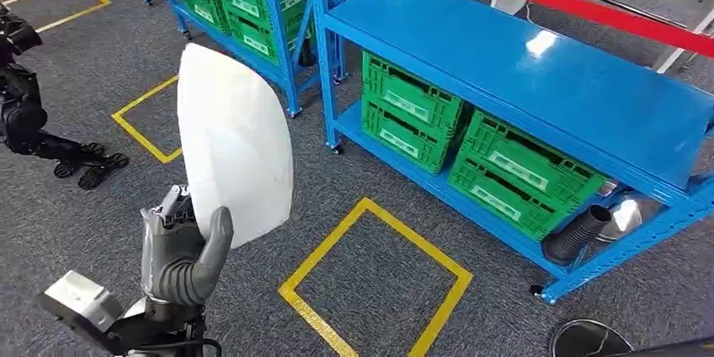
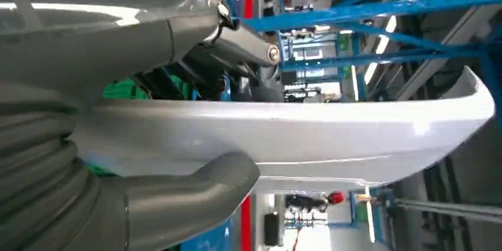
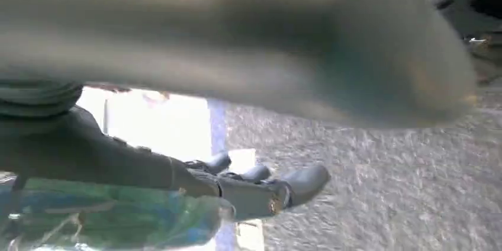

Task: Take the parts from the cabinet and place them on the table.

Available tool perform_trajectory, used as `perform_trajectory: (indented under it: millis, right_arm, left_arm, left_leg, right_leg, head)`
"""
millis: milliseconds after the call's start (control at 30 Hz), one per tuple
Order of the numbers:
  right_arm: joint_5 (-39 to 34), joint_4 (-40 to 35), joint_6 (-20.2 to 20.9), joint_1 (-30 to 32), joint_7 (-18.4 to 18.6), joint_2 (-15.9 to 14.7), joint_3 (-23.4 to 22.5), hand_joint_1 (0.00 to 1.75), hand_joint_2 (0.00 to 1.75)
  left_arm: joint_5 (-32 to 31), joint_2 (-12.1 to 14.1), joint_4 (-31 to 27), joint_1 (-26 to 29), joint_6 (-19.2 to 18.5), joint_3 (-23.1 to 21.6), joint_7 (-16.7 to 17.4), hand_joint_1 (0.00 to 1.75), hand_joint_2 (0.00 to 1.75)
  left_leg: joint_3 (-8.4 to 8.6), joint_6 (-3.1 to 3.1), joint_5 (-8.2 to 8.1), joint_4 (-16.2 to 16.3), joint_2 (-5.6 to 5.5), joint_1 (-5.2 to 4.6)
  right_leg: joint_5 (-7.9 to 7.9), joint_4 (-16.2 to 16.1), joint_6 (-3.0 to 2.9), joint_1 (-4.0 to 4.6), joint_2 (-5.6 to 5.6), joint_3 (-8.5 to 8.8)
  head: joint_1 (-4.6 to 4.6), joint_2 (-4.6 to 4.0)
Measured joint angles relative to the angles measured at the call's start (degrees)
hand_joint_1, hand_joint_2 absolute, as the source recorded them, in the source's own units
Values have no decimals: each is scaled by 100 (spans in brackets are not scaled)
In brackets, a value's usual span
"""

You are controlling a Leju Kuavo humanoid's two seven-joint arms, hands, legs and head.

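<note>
White panel held aloft.
Gripped by left hand [image 1: 181,252] around white panel [image 1: 236,151]; right hand [image 3: 260,189] grasp unclear; blue cabinet [image 1: 539,79] at two o'clock.

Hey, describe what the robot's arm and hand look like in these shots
The left hand is grey, with a thick rounded grey thumb and darker fingers behind it, and a ribbed grey cover at the wrist. A boxy silver block sits on the forearm below. The right hand shows similar grey fingers, blurred.
</note>
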Motion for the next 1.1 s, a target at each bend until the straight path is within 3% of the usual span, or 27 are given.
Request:
perform_trajectory:
  millis: [67, 100, 133, 167, 233, 267, 300, 333, 367, 400, 433, 500, 567, 600, 633, 667, 700, 733, 767, 800, 833, 867, 900, 933, 967, 1067, 1100]
  right_arm:
    - [0, 0, -2, 15, 22, 0, 0, 0, 0]
    - [0, -4, -11, -2, 29, -4, 0, 0, 0]
    - [0, -7, -22, -12, 31, -15, 0, 0, 0]
    - [0, -7, -22, -14, 31, -17, 0, 0, 0]
    - [0, -7, -22, 13, 35, -22, 0, 0, 0]
    - [2, -7, -33, 27, 46, -26, 0, 0, 0]
    - [26, -7, -44, 28, 46, -28, 0, 0, 0]
    - [50, -9, -70, 17, 46, -33, 0, 0, 0]
    - [81, -11, -103, 3, 46, -33, 0, 0, 0]
    - [109, -13, -129, -10, 44, -35, 0, 0, 0]
    - [133, -18, -155, -15, 28, -37, 0, 0, 0]
    - [217, -26, -228, -17, -46, -44, 0, 0, 0]
    - [282, -65, -273, -28, -87, -44, 2, 0, 0]
    - [319, -83, -289, -50, -94, -46, 2, 0, 0]
    - [345, -89, -300, -71, -94, -68, 2, 0, 0]
    - [367, -120, -298, -82, -94, -59, 2, 0, 0]
    - [396, -129, -297, -78, -92, -61, 2, 0, 0]
    - [404, -138, -291, -63, -70, -70, 2, 0, 0]
    - [411, -149, -280, -44, -52, -74, 2, 0, 0]
    - [420, -153, -276, -27, -44, -85, 2, 0, 0]
    - [431, -157, -273, -28, -37, -87, 2, 0, 0]
    - [431, -162, -271, -36, -30, -94, 2, 0, 0]
    - [444, -168, -269, -41, -30, -101, 2, 0, 0]
    - [446, -173, -261, -31, -28, -101, 2, 0, 0]
    - [446, -184, -260, -25, -28, -101, 2, 0, 0]
    - [461, -210, -256, -9, -11, -101, 4, 0, 0]
    - [463, -232, -256, -26, -9, -81, 4, 0, 0]
  left_arm:
    - [0, 2, 0, 6, 2, 11, -17, 175, 175]
    - [-2, 4, -2, 12, 6, 24, -28, 175, 175]
    - [-11, 4, -4, -17, 6, 31, -37, 175, 175]
    - [-15, 4, -4, -41, 6, 33, -41, 175, 175]
    - [-15, 2, -2, -43, 9, 35, -44, 175, 175]
    - [-13, 0, 2, -43, 9, 35, -46, 175, 175]
    - [-9, 2, 4, -43, 9, 37, -52, 175, 175]
    - [7, 4, 7, -43, 9, 44, -63, 175, 175]
    - [9, 2, 4, -45, 9, 46, -87, 175, 175]
    - [9, 0, 0, -49, 9, 50, -105, 175, 175]
    - [9, -2, 0, -64, 11, 55, -122, 175, 175]
    - [4, -9, -2, -100, 20, 55, -153, 175, 175]
    - [7, -7, -2, -88, 46, 70, -166, 175, 175]
    - [11, -11, -7, -85, 46, 85, -175, 175, 175]
    - [13, -13, -7, -101, 48, 92, -199, 175, 175]
    - [22, -22, -7, -116, 46, 94, -199, 175, 175]
    - [26, -31, -7, -115, 46, 92, -205, 175, 175]
    - [28, -39, -2, -113, 46, 92, -214, 175, 175]
    - [28, -44, 0, -113, 48, 94, -221, 175, 175]
    - [28, -44, 0, -111, 50, 94, -227, 175, 175]
    - [28, -44, 0, -110, 57, 96, -236, 175, 175]
    - [28, -44, 0, -110, 61, 98, -238, 175, 175]
    - [28, -44, 0, -112, 63, 103, -243, 175, 175]
    - [28, -44, 0, -111, 70, 107, -249, 175, 175]
    - [28, -44, -2, -122, 74, 111, -249, 175, 175]
    - [24, -46, -4, -107, 85, 129, -251, 175, 175]
    - [24, -44, -4, -105, 100, 136, -251, 175, 175]
  left_leg:
    - [-19, -71, 35, -18, -162, 6]
    - [-29, -86, -23, 24, -86, -1]
    - [-107, -119, -173, 207, 209, -24]
    - [-284, -155, -401, 609, 415, -16]
    - [-685, -196, -761, 1505, 557, 1]
    - [-764, -204, -780, 1689, 561, 4]
    - [-727, -199, -698, 1636, 563, 5]
    - [-556, -178, -484, 1325, 572, 3]
    - [-303, -142, -230, 841, 624, -7]
    - [-27, -95, -4, 328, 747, -28]
    - [123, -55, -52, 49, 1035, -96]
    - [113, 25, -64, -35, 1000, -137]
    - [88, 91, -49, -59, 869, -151]
    - [127, 149, 0, -139, 822, -85]
    - [132, 167, 11, -154, 799, -78]
    - [123, 185, 20, -154, 738, -68]
    - [119, 192, 18, -152, 684, -66]
    - [119, 197, 16, -149, 609, -68]
    - [117, 199, 16, -140, 529, -71]
    - [117, 197, 13, -125, 442, -68]
    - [117, 188, 6, -108, 362, -61]
    - [120, 171, -5, -87, 274, -52]
    - [120, 144, -25, -55, 194, -40]
    - [90, 115, -48, -16, 132, -24]
    - [21, 82, -58, 67, 39, -50]
    - [-48, -22, 9, 24, -180, 9]
    - [-62, -51, -16, 40, -179, 1]
  right_leg:
    - [17, -15, -64, -6, -139, 11]
    - [40, -50, -108, -44, -247, 31]
    - [43, -68, -128, -37, -308, 45]
    - [39, -68, -151, -26, -405, 44]
    - [25, -66, -172, -4, -597, 45]
    - [21, -65, -174, 1, -692, 45]
    - [15, -64, -175, 6, -774, 46]
    - [8, -63, -170, 13, -851, 52]
    - [-2, -63, -164, 19, -917, 66]
    - [-13, -65, -152, 25, -977, 90]
    - [-26, -71, -132, 37, -1021, 102]
    - [-32, -64, -68, 73, -1125, 87]
    - [-31, -95, -14, 69, -1260, 129]
    - [-93, -70, 39, 54, -1172, 120]
    - [-163, 25, 57, 45, -837, 89]
    - [-368, 329, 51, 45, -630, -48]
    - [-605, 801, 51, 43, -548, -264]
    - [-788, 1280, 55, 44, -535, -495]
    - [-856, 1616, 58, 44, -535, -673]
    - [-761, 1654, 60, 42, -535, -718]
    - [-547, 1435, 60, 39, -531, -647]
    - [-262, 1011, 61, 28, -495, -481]
    - [44, 474, 63, 7, -363, -259]
    - [102, 155, 72, -40, 2, -119]
    - [46, 15, 73, -63, 109, -80]
    - [42, 66, -9, -9, -94, -103]
    - [63, 28, -52, -57, -192, -89]
  head:
    - [-6, 0]
    - [5, 0]
    - [-61, 0]
    - [-103, 0]
    - [-111, 0]
    - [-105, 0]
    - [-109, 0]
    - [-118, 0]
    - [-116, 0]
    - [-118, 0]
    - [-113, 0]
    - [-107, 0]
    - [-103, 0]
    - [-98, 0]
    - [-91, 0]
    - [-59, 0]
    - [-30, 0]
    - [-26, 0]
    - [-24, 0]
    - [-24, 0]
    - [-24, 0]
    - [-22, 0]
    - [-24, 0]
    - [-13, 0]
    - [-20, 0]
    - [-17, 0]
    - [-22, 0]
